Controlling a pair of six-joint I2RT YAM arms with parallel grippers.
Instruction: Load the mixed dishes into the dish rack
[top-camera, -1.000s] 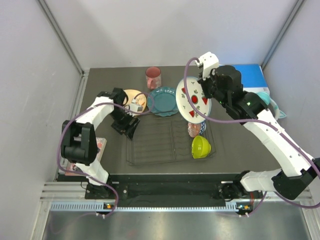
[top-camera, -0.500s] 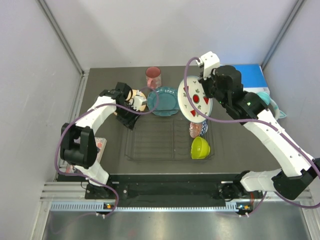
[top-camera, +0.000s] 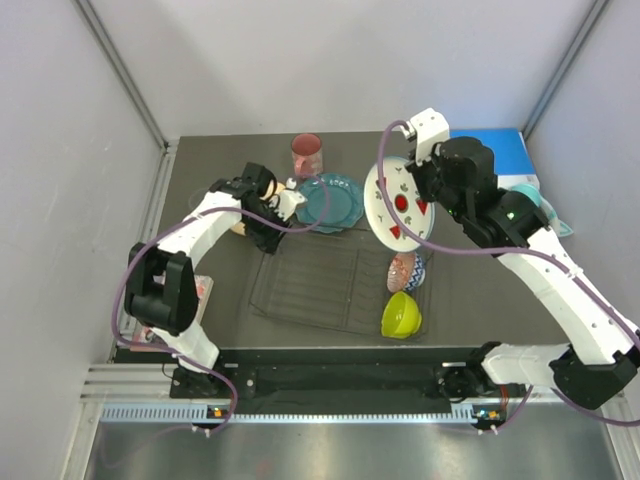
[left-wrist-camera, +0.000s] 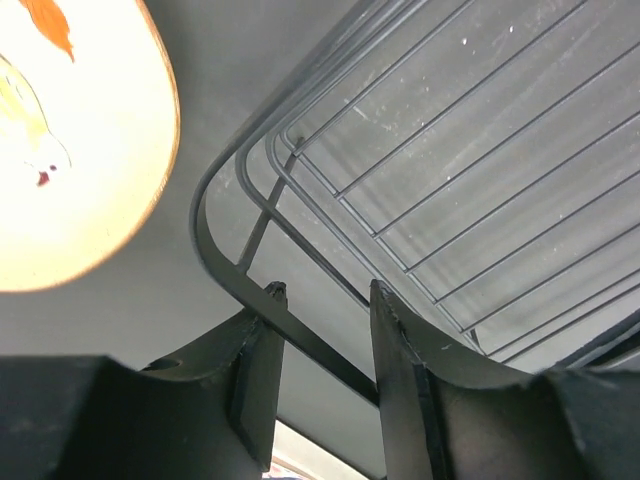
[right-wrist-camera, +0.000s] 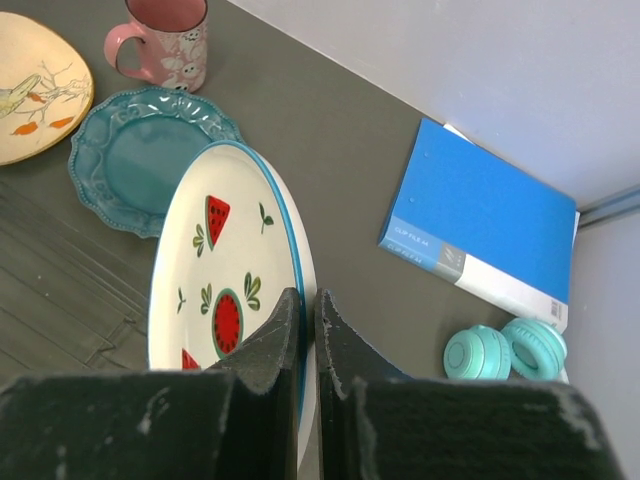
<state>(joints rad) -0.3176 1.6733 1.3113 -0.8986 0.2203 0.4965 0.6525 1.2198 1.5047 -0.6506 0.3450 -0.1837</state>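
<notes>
My right gripper (right-wrist-camera: 308, 295) is shut on the rim of the white plate with red watermelon marks (right-wrist-camera: 225, 270) and holds it upright above the far right end of the black wire dish rack (top-camera: 310, 290). That plate (top-camera: 400, 205) also shows in the top view. My left gripper (left-wrist-camera: 322, 290) is at the rack's far-left corner, its fingers closed on the rim wire (left-wrist-camera: 215, 260). The pink patterned bowl (top-camera: 405, 270) and the lime-green bowl (top-camera: 400, 315) sit at the rack's right end. The teal plate (top-camera: 330, 202), the pink mug (top-camera: 306, 153) and the cream floral plate (left-wrist-camera: 70, 150) lie on the table behind the rack. I see a clear glass dish behind my left arm.
The blue binder (top-camera: 500, 145) and the teal headphones (right-wrist-camera: 500, 350) lie at the far right of the table. A small pink-red object (top-camera: 200, 290) lies at the table's left edge by the left arm. Grey walls close in both sides.
The left gripper has moved up and to the right at the rack's corner, and the rack has turned, its right end with both bowls swinging nearer. The right gripper has shifted the plate slightly right.
</notes>
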